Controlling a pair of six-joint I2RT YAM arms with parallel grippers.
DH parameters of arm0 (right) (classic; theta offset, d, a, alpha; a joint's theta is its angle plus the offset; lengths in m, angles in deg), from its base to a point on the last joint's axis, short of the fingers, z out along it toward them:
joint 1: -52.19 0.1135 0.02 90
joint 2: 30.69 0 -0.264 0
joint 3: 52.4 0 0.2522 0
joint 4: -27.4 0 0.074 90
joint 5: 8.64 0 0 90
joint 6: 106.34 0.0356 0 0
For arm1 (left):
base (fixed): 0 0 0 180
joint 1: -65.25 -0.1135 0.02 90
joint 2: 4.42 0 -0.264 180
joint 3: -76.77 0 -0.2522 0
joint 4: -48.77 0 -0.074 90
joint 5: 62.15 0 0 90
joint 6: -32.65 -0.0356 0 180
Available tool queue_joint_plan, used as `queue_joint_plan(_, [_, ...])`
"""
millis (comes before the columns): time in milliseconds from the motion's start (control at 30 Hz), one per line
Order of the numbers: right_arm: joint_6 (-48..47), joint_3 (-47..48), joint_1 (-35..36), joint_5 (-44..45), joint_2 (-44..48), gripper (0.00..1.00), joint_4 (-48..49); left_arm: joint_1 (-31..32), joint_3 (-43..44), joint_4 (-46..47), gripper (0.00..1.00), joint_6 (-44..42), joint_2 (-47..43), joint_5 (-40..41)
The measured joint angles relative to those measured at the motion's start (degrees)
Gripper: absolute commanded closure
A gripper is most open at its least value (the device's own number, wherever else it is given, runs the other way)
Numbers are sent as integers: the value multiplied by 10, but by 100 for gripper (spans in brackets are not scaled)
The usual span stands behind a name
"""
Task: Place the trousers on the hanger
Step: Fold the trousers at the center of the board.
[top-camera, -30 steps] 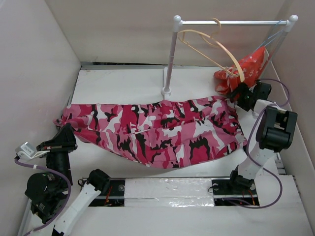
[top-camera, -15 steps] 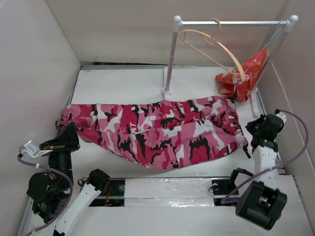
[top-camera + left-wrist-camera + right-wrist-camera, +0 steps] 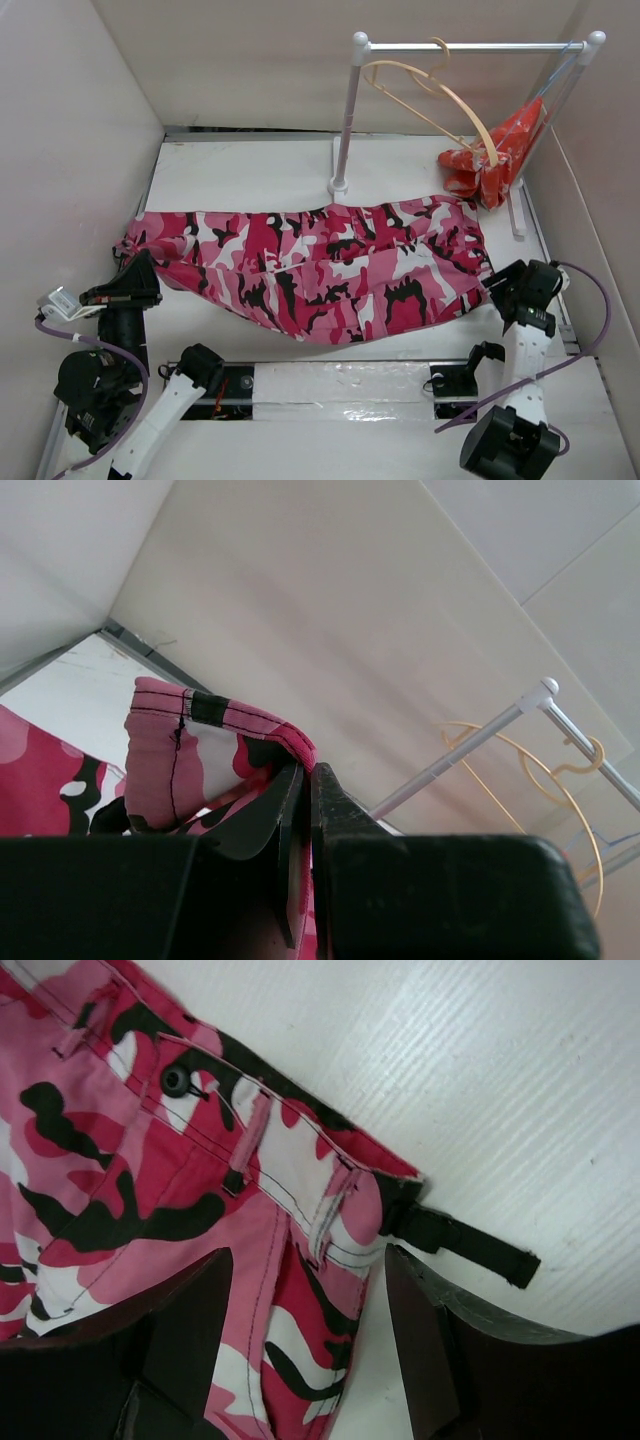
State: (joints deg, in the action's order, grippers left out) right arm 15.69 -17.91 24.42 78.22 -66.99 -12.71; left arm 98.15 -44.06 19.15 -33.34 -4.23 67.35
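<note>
From above I see the trousers (image 3: 320,270) spread lengthwise across the white table (image 3: 250,165), leg ends to the left and waistband to the right; they lie in front of the white rail (image 3: 470,45). The hanger (image 3: 432,98) hangs tilted by its hook from that rail, well apart from the trousers; a red-orange cloth (image 3: 488,158) is bunched by the rail's right post, near the hanger's lower tip.

My left gripper (image 3: 305,772) is clenched on the leg hem at the trousers' left end; its wrist view shows the two dark fingers pressed together, a fold of camouflage cloth pinched between them and rising above them.

My right gripper (image 3: 305,1270) is closing, jaws still partly open, at the waistband corner on the right. Between its fingers I see belt loops (image 3: 250,1140), a dark button (image 3: 176,1080) and a black tab (image 3: 470,1243) lying out on the table; I cannot tell whether the fingertips touch the cloth.
</note>
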Motion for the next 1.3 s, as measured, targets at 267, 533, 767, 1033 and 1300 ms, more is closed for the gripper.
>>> queue_joint_plan(267, [37,-3,13,30,-74,54,-2,0,0,0,100,-6,0,28])
queue_joint_plan(533, [33,-3,13,32,-154,97,46,0,5,-11,100,-6,0,73])
queue_joint_plan(767, [20,83,-4,46,-149,100,10,0,8,-20,100,-6,0,97])
queue_joint_plan(1033, [-12,188,-15,126,8,100,-80,19,31,-40,100,-9,0,160])
queue_joint_plan(1300, [-46,251,-3,156,75,100,-206,89,80,-43,100,-19,0,251])
